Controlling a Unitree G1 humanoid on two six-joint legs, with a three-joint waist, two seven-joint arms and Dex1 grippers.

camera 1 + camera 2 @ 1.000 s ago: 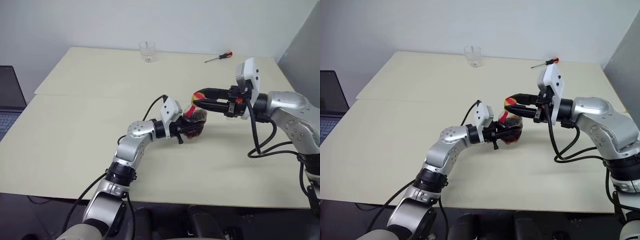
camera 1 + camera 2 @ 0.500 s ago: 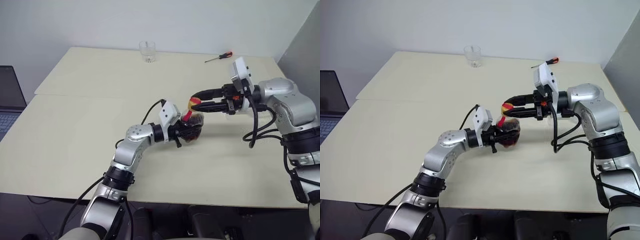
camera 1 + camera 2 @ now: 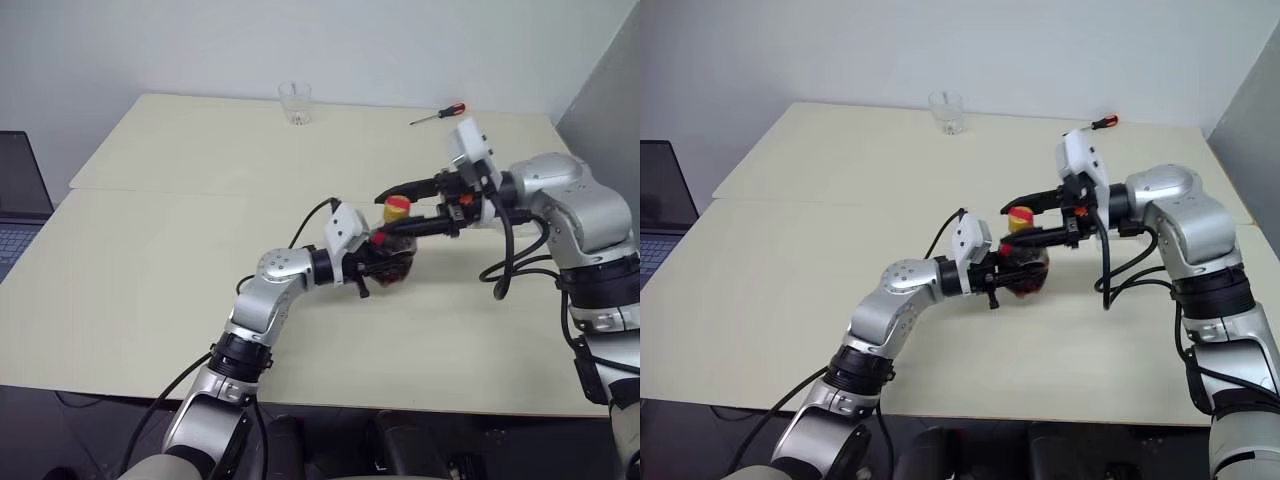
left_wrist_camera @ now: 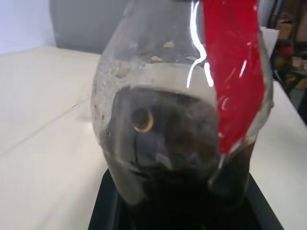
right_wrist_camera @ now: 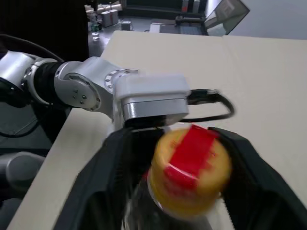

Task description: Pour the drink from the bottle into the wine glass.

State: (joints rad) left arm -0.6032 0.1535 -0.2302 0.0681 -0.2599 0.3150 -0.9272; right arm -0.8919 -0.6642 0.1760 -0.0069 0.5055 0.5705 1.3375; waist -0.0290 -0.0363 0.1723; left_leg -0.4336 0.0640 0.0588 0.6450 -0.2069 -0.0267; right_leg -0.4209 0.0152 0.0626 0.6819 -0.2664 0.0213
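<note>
The bottle (image 3: 392, 255) stands upright over mid-table, clamped by the left gripper (image 3: 380, 265) from nine o'clock; the right gripper (image 3: 405, 207), fingers spread, straddles the cap (image 5: 189, 167) from three o'clock.

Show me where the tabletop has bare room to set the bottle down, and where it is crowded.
Free: the wide left part of the table, between the laptop and the left arm; also the stretch between the tumbler and the screwdriver. Crowded: the middle right, where the left end effector grips the bottle and the right end effector straddles its cap.
</note>
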